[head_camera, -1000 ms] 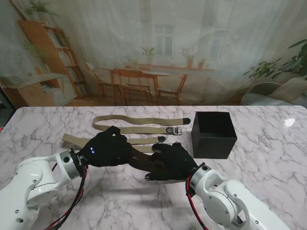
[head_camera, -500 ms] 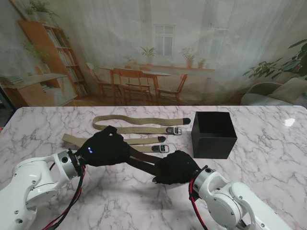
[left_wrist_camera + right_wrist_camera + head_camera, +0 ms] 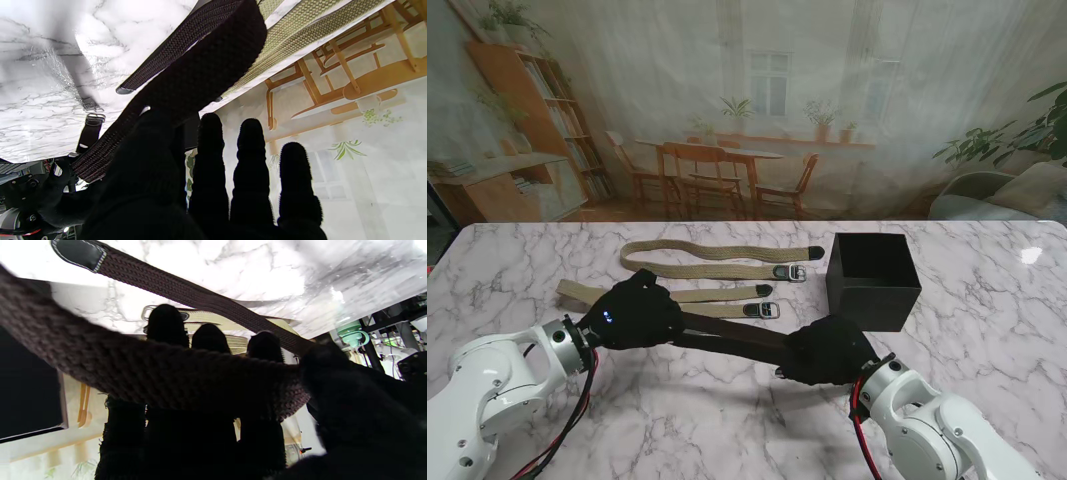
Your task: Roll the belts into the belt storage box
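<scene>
Dark belt (image 3: 727,335) stretched taut between both hands, near side of the bench (image 3: 987,300)
Stand view: left robot hand (image 3: 632,315) and right robot hand (image 3: 827,350) each clamp an end; keep tension even before rolling toward the box (image 3: 872,280). Wrist views: strap passes the left thumb and crosses the right fingers, fingers extended. Since earlier, the right hand has moved rightward, straightening the belt

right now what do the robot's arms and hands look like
Both arms are glossy white rounded shells ending in silver wrist rings. The left arm trails red and black cables; the right arm shows a red cable. The left hand and right hand wear fuzzy black gloves; small blue lights glow on the left one.
</scene>
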Robot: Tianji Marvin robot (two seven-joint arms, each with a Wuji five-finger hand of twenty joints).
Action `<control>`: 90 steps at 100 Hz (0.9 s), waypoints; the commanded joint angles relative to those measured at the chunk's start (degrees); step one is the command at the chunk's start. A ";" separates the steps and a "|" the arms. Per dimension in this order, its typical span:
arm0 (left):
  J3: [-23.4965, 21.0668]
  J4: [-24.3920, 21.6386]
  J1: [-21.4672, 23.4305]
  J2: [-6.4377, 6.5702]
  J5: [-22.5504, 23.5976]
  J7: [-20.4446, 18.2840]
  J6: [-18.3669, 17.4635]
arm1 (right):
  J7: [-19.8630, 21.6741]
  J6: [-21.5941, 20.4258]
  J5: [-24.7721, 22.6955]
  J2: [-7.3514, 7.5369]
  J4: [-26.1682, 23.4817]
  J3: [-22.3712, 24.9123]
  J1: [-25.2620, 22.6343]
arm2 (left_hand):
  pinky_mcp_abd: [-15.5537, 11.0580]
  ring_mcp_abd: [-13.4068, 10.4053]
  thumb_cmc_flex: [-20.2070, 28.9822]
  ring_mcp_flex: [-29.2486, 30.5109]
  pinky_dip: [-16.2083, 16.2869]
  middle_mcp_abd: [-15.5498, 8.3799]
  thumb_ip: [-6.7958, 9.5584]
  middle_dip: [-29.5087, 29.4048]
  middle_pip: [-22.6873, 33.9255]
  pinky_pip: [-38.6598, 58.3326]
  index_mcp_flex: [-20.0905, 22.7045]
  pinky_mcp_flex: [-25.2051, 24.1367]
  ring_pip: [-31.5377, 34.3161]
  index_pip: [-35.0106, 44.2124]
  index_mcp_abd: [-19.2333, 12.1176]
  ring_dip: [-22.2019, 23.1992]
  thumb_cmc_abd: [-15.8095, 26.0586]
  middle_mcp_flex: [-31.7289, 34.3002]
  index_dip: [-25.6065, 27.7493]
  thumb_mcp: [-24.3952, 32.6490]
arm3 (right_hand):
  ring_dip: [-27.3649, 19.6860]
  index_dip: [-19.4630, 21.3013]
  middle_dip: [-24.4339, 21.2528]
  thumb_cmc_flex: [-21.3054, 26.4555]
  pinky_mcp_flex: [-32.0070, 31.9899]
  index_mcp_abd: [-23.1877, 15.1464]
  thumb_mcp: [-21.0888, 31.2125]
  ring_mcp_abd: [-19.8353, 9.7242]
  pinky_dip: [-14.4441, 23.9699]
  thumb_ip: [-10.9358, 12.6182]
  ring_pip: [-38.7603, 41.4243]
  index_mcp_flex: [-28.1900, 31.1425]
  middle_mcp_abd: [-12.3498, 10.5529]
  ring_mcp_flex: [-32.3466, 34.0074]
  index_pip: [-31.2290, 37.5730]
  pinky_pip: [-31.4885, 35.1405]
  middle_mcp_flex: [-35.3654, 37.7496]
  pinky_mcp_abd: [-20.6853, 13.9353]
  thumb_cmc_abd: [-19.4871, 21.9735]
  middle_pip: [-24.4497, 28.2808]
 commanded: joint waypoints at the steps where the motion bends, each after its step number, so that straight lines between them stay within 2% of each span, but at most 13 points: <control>1: 0.51 0.99 -0.75 0.18 -0.06 -1.62 0.55 | 0.24 0.50 -0.89 0.18 -0.71 1.40 -1.61 | 1.22 0.88 2.73 0.48 0.91 0.49 0.49 0.76 -0.72 0.79 0.99 -0.66 1.17 1.87 0.21 0.45 -0.67 0.63 1.56 2.15 | -0.14 -3.03 -0.30 4.76 -1.20 -1.90 1.42 -0.44 -0.15 -0.77 -1.90 -1.84 0.65 -0.47 0.14 -0.37 -0.46 -0.32 -0.26 -1.14; 7: 0.89 1.28 -1.14 0.20 -0.22 -2.13 0.76 | 0.51 0.63 -2.07 0.22 -1.22 2.33 -2.49 | 1.25 0.81 2.77 0.50 0.89 0.50 0.50 0.76 -0.70 0.74 1.03 -0.68 1.16 1.89 0.26 0.45 -0.65 0.64 1.56 2.17 | -0.14 -3.38 -0.24 6.41 -1.43 -1.68 2.13 -0.81 -0.20 -1.11 -2.20 -3.09 0.68 -0.91 -0.03 -0.54 -1.17 -0.35 1.18 -1.31; 26: 1.70 2.10 -1.91 0.27 -0.41 -3.29 1.40 | -1.09 1.14 -5.62 0.11 -1.79 4.80 -4.73 | 1.31 0.92 2.80 0.42 0.77 0.46 0.51 0.70 -0.71 0.51 1.02 -0.76 1.06 1.93 0.12 0.37 -0.60 0.56 1.58 2.17 | 0.94 -4.17 1.64 11.33 -0.88 0.79 5.59 -1.90 -0.19 -0.82 -0.48 -5.09 -0.62 0.75 -2.73 -0.49 -0.15 -0.59 -0.28 1.44; 32: 1.96 2.46 -2.06 0.28 -0.58 -3.72 1.64 | -2.21 1.03 -6.20 0.01 -1.71 5.36 -5.28 | 1.31 0.99 2.78 0.42 0.75 0.52 0.49 0.67 -0.71 0.50 0.98 -0.75 1.03 1.90 0.18 0.35 -0.61 0.59 1.55 2.14 | 1.23 -4.52 2.02 11.78 -0.70 0.90 6.12 -2.11 -0.21 -0.84 0.11 -4.94 -0.92 1.27 -3.30 -0.49 0.41 -0.36 -0.46 2.30; 34: 2.06 2.59 -2.12 0.29 -0.62 -3.83 1.73 | -2.39 0.96 -6.17 -0.01 -1.70 5.50 -5.43 | 1.31 -0.23 2.80 0.72 0.75 0.57 0.49 0.63 -0.74 0.49 0.98 -0.75 1.10 1.90 0.19 0.33 -0.60 0.57 1.54 2.14 | 1.33 -4.57 2.12 11.75 -0.60 0.87 6.20 -2.14 -0.20 -0.88 0.31 -4.82 -1.05 1.45 -3.36 -0.43 0.62 -0.40 -0.49 2.56; 40: 2.44 3.02 -2.33 0.31 -0.74 -4.10 2.04 | -2.59 0.80 -5.93 -0.05 -1.72 5.70 -5.72 | 1.38 -0.51 2.64 0.86 0.73 0.55 0.44 0.44 -0.80 0.48 0.85 -0.67 0.86 1.70 0.19 0.13 -0.41 0.42 1.38 2.06 | 1.47 -4.78 2.24 11.79 -0.45 0.76 6.35 -2.29 -0.14 -0.92 0.63 -4.62 -1.30 1.72 -3.55 -0.28 1.02 -0.33 -0.50 2.99; 44: 2.71 3.28 -2.49 0.30 -0.87 -4.19 2.28 | -2.81 0.70 -5.97 -0.06 -1.64 5.69 -5.74 | 1.46 0.60 2.40 0.66 0.68 0.72 0.33 0.08 -0.81 0.44 1.05 -0.61 0.61 0.90 0.34 0.00 0.34 0.18 0.55 1.95 | 1.55 -4.92 2.27 11.89 -0.28 0.84 6.50 -2.36 -0.10 -0.91 0.83 -4.49 -1.43 1.96 -3.63 -0.15 1.31 -0.37 -0.53 3.22; 48: 3.00 3.53 -2.66 0.27 -1.14 -4.28 2.54 | -2.87 0.67 -6.12 -0.05 -1.58 5.64 -5.72 | 1.60 1.19 1.83 0.37 0.51 0.95 0.08 -2.28 -0.09 0.26 1.29 -0.69 0.49 -1.14 0.86 -0.05 2.08 -0.79 -1.25 0.88 | 1.62 -5.04 2.29 11.86 -0.22 0.86 6.63 -2.46 -0.07 -0.93 1.03 -4.40 -1.60 2.16 -3.67 -0.06 1.50 -0.35 -0.42 3.44; 51: 3.21 3.73 -2.79 0.23 -1.50 -4.37 2.70 | -2.87 0.69 -6.15 -0.05 -1.54 5.58 -5.66 | 1.66 1.27 1.06 0.05 0.35 2.05 0.05 -8.04 0.83 0.04 1.06 -0.87 0.28 -3.23 1.26 -0.20 3.37 -2.11 -2.69 -0.30 | 1.64 -5.10 2.29 11.99 -0.18 0.93 6.75 -2.44 -0.06 -0.90 1.08 -4.48 -1.67 2.18 -3.73 -0.03 1.50 -0.38 -0.34 3.50; 60: 3.64 3.94 -3.05 0.03 -3.81 -5.98 2.76 | -2.69 0.94 -5.97 -0.04 -1.40 5.31 -5.30 | 1.94 2.04 -5.01 -1.58 -0.41 3.71 -0.44 -12.60 -2.55 -1.70 -1.17 -1.60 -1.26 -13.77 3.64 -1.50 8.12 -6.17 -7.12 -3.62 | 1.73 -5.36 2.31 12.10 -0.06 1.49 6.89 -2.35 -0.02 -0.96 1.31 -4.47 -1.65 2.35 -3.85 0.10 1.71 -0.45 -0.24 3.84; 69: 4.06 4.05 -3.22 -0.19 -7.21 -8.96 2.82 | -2.41 1.24 -5.88 -0.02 -1.33 5.15 -5.00 | 1.74 3.04 -12.39 -4.47 -1.73 6.90 -0.67 -17.88 -8.35 -4.58 -4.08 -2.43 -3.99 -25.67 6.53 -4.12 14.67 -13.22 -12.23 -5.05 | 1.76 -5.56 2.27 12.19 -0.07 1.78 6.95 -2.41 -0.01 -0.99 1.41 -4.54 -1.71 2.34 -3.97 0.14 1.73 -0.39 0.01 3.96; 79: 4.64 4.46 -3.59 -0.24 -10.36 -12.09 3.01 | -2.65 1.57 -5.78 -0.08 -1.34 5.14 -5.00 | 0.63 3.86 -18.36 -8.87 -3.90 9.72 -1.16 -23.31 -13.26 -8.96 -9.41 -3.78 -7.74 -33.29 8.36 -8.80 16.03 -21.50 -17.32 -5.59 | 1.77 -5.68 2.20 12.33 -0.01 2.13 6.91 -2.35 0.02 -1.02 1.48 -4.54 -1.68 2.37 -3.96 0.24 1.74 -0.33 0.08 4.05; 90: 5.93 5.51 -4.85 -0.01 -15.19 -17.42 2.49 | -3.08 1.61 -5.71 -0.15 -1.47 5.36 -5.16 | -0.97 4.25 -26.39 -15.25 -6.78 10.04 -1.41 -27.26 -16.55 -15.53 -15.60 -6.70 -10.79 -38.33 7.44 -13.40 14.38 -29.42 -20.97 -5.93 | 1.76 -5.78 2.11 12.40 -0.01 2.17 6.92 -2.28 0.04 -1.01 1.48 -4.54 -1.67 2.31 -3.96 0.30 1.67 -0.33 0.17 4.07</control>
